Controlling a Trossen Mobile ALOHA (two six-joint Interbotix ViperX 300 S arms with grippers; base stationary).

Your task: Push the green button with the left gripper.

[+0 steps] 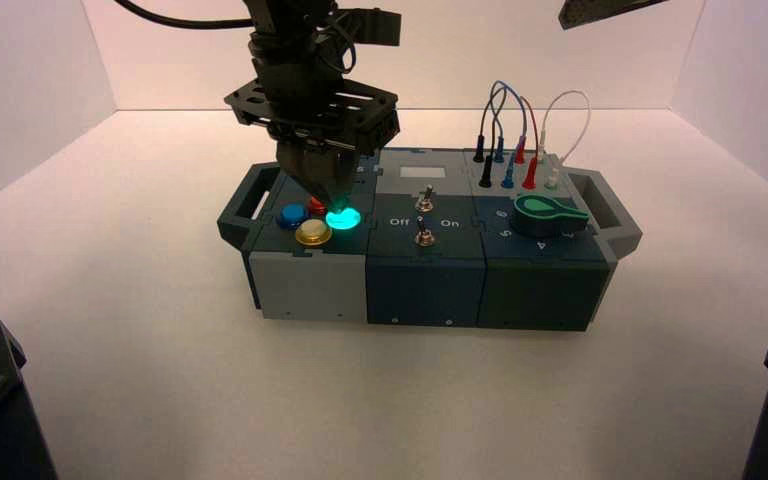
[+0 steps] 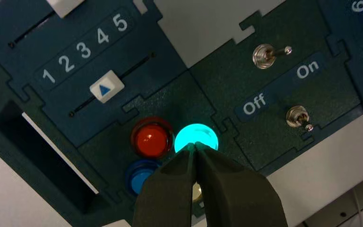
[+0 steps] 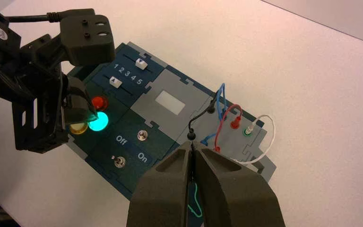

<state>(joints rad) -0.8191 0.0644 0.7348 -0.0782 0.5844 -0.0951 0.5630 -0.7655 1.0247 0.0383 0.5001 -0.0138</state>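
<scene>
The green button glows bright at the left end of the box, beside the red one. My left gripper hangs straight over it, fingers shut to a downward point. In the left wrist view the shut tips rest on the near edge of the lit green button. The right wrist view shows the left gripper against the glowing button from afar. My right gripper is shut and empty, held high above the box's wire end.
A red button, a blue button and a yellow button crowd the green one. Two sliders, two toggle switches marked Off and On, a green knob and plugged wires fill the box.
</scene>
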